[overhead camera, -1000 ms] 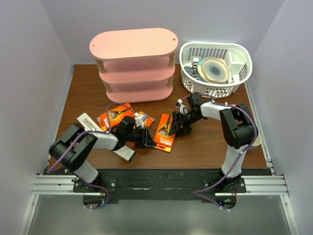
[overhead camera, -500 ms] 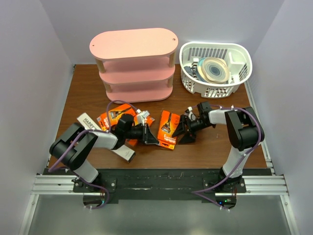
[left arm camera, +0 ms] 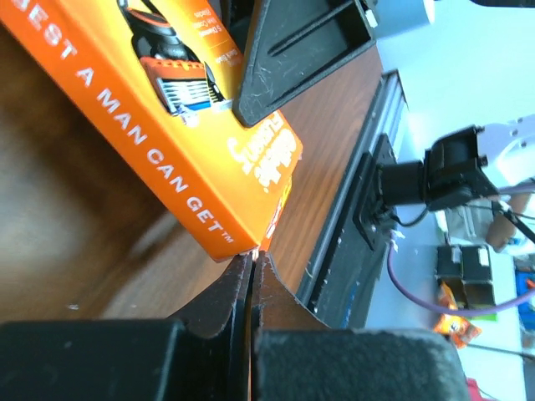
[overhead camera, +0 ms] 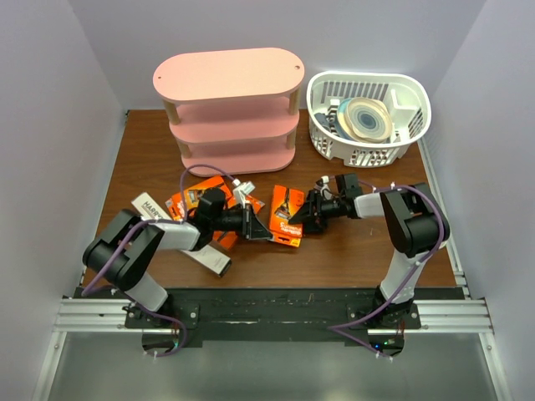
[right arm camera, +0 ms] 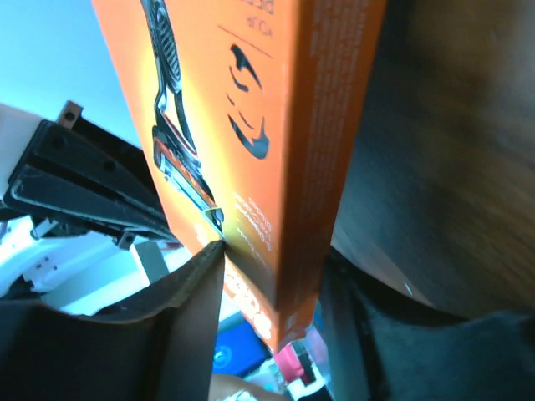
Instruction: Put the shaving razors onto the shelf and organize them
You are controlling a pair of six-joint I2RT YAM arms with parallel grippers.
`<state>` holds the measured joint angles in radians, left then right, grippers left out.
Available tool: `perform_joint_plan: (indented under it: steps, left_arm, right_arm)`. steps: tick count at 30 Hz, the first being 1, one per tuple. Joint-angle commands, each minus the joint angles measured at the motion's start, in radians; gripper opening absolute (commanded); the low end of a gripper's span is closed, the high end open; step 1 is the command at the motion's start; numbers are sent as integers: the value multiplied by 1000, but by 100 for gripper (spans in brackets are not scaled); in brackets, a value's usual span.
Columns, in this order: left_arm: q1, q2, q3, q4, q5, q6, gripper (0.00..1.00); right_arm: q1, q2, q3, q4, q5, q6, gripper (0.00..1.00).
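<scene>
The pink three-tier shelf (overhead camera: 230,100) stands at the back. An orange razor pack (overhead camera: 287,215) lies at the table's middle, between both grippers. My right gripper (overhead camera: 306,215) is closing on its right end; in the right wrist view the pack (right arm camera: 251,125) sits between both fingers (right arm camera: 188,309). My left gripper (overhead camera: 261,227) is shut on the pack's corner (left arm camera: 167,125). Other orange packs (overhead camera: 194,200) lie partly under the left arm. Two whitish boxes (overhead camera: 153,206) (overhead camera: 213,261) lie at the front left.
A white slatted basket (overhead camera: 410,117) holding round items stands right of the shelf. The right gripper's black finger (left arm camera: 301,50) shows in the left wrist view, on the pack. The table's front rail (left arm camera: 359,217) runs in front of the pack.
My right gripper drew back, then came left again and began to close on the orange pack. My left gripper slid right until its tips met the pack, which shifted slightly back.
</scene>
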<state>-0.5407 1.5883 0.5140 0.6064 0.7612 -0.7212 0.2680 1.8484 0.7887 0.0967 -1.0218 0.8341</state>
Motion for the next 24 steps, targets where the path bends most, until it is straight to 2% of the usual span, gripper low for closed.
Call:
perform_joint_plan:
  steps: [1,2,7,13,18,21,22,24]
  left_arm:
    - [28,-66,63,-46,-57,80,0]
    - [38,-92,67,-60,-72,109,0]
    - [131,-139,113,-183,-161,163,0]
    - [165,-113,165,-186,-260,172,0]
    - [165,-65,201,-151,-322,125,0]
    - [173,-27,218,-151,-374,82,0]
    - [180,2,218,-154,-387,57,0]
    - [231,41,201,-79,-360,-29,0]
  right_arm:
    - [36,-55,139,-72,-32,-108,42]
    - [43,-61,156,-124,-24,-130,40]
    - [62,-42,253,-176,25,-191,34]
    - [77,64,417,-192,58,-208,33]
    - [76,185,553,-235,85,-265,33]
    - [74,239,593,-209,81,-268,38]
    - [74,247,607,-210,83,-280,46]
    - [76,256,645,-232,104,-335,56]
